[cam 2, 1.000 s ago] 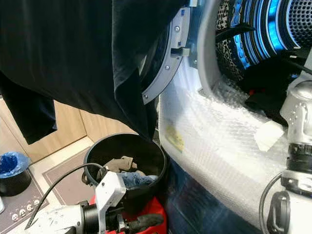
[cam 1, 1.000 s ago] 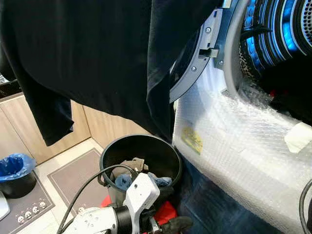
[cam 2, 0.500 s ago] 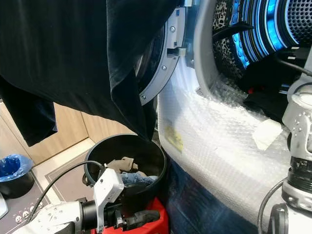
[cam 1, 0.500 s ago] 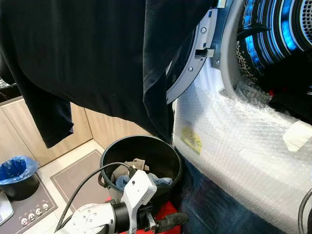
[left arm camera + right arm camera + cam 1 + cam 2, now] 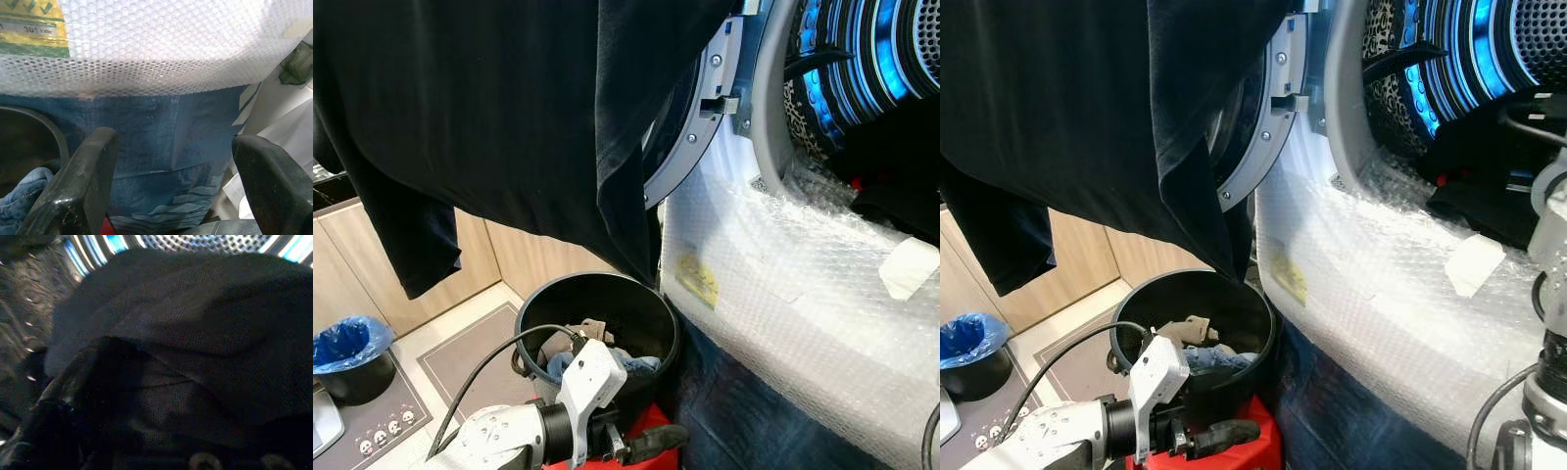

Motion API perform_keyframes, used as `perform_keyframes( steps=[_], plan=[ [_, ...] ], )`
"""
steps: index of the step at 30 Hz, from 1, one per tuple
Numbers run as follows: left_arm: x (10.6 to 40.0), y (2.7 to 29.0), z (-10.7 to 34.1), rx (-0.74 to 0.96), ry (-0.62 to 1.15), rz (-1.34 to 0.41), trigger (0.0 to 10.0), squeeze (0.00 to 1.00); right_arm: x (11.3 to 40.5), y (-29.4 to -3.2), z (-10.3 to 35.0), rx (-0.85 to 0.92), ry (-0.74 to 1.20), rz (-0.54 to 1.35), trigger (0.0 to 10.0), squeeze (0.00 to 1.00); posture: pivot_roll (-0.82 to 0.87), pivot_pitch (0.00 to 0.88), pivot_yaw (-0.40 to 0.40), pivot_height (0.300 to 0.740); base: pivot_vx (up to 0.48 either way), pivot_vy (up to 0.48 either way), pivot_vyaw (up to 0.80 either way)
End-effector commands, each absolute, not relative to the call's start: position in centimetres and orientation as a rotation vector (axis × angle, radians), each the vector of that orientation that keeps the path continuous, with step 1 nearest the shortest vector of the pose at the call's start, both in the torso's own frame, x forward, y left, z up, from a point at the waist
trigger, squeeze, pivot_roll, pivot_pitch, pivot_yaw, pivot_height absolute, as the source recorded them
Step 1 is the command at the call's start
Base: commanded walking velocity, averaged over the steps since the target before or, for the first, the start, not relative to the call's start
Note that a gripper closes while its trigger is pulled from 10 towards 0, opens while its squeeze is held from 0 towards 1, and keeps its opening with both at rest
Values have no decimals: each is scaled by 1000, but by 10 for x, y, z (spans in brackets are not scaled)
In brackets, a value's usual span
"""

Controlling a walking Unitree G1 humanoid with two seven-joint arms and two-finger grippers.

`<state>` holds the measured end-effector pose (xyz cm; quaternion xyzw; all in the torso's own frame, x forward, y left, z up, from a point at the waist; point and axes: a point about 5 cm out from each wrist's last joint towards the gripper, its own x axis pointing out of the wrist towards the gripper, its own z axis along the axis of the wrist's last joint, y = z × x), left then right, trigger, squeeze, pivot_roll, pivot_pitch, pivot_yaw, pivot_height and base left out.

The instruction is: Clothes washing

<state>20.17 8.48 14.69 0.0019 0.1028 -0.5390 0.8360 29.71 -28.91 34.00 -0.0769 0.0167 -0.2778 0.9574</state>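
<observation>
Light wood cabinets (image 5: 352, 264), grey mat (image 5: 470, 348) on pale floor (image 5: 406, 441)

left arm (image 5: 509, 436): silver-white casing, small dark screw holes, black wrist ring, white angular bracket, looping black cable (image 5: 489, 367) above it. left gripper (image 5: 171, 191): two broad, scuffed matte-black fingers. right arm (image 5: 1547, 323): silver-white segments, black joint ring, black cable.

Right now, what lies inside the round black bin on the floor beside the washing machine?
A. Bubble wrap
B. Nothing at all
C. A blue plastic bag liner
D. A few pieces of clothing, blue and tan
D: the black bin holds crumpled clothes, a blue piece and a tan one, low down against its dark inner wall.
</observation>
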Motion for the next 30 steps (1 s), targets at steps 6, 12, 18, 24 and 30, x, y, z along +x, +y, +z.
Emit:
perform_keyframes(
  steps=[6,12,18,24,30],
  plan=[
    [204,85,147,-6,223,-1145,10000,0,285,-288,358,-202,-41,-533,10000,0,-181,0,0,740,0,0,0],
    [206,86,147,-12,232,-1135,10000,0,273,-283,358,-230,-33,-441,10000,0,-190,0,7,740,0,0,0],
    [209,90,147,14,230,-1133,10000,0,259,-278,350,-224,23,-313,10000,0,-201,0,21,740,0,0,0],
    [212,91,148,20,234,-1148,10000,0,248,-268,357,-158,-10,-173,10000,0,-225,0,39,740,0,0,0],
    [217,92,148,35,233,-1151,10000,0,231,-263,358,-70,-146,25,10000,0,-234,0,51,740,0,0,0]
  ],
)
